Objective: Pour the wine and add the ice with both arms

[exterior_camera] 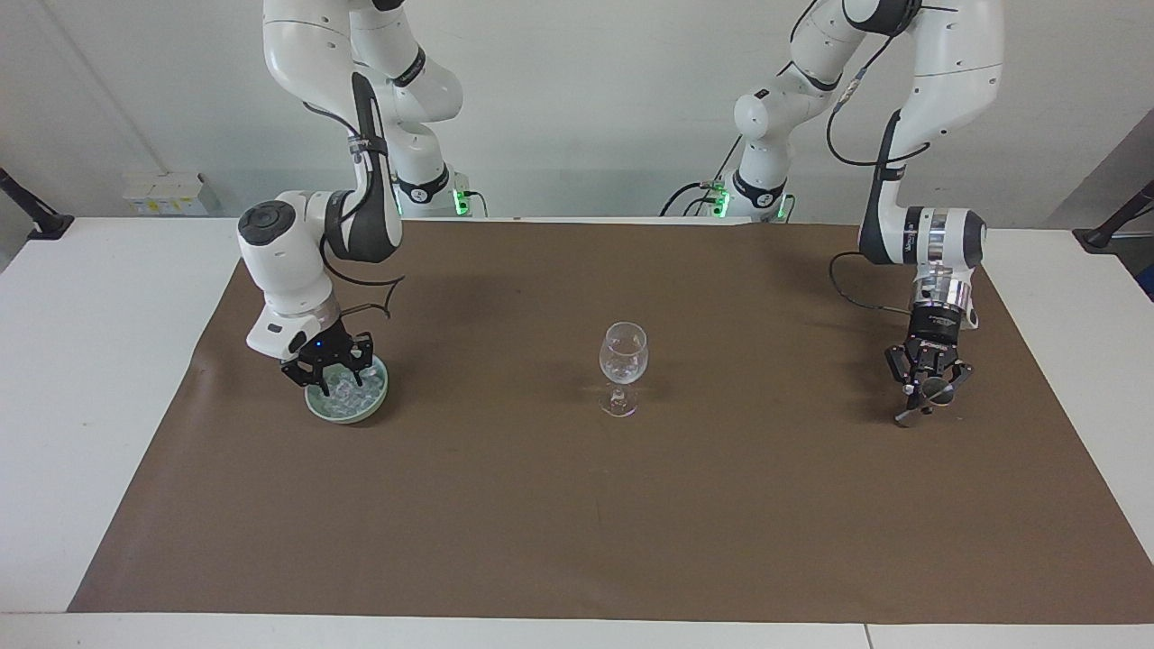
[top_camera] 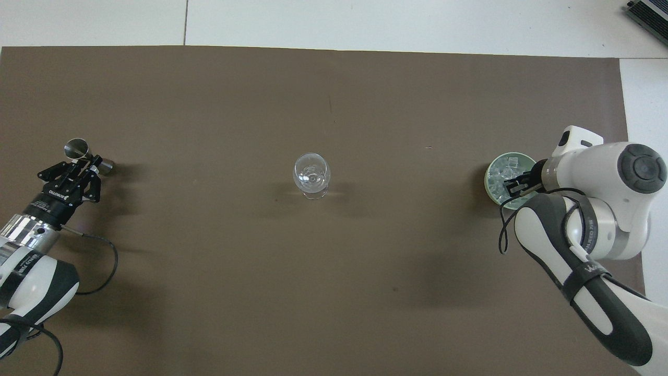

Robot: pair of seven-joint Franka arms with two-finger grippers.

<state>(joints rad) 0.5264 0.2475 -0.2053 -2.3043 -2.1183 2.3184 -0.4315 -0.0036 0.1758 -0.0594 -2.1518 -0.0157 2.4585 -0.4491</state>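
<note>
A clear stemmed glass stands upright mid-mat. Toward the right arm's end sits a pale green bowl holding several ice cubes. My right gripper reaches down into the bowl among the ice. At the left arm's end, my left gripper is shut on a small double-ended metal cup, held tilted low over the mat. Wine is out of view.
A brown mat covers most of the white table, with bare white strips at both ends. A black cable trails from the left wrist onto the mat. Black clamps sit at the table's corners by the robots.
</note>
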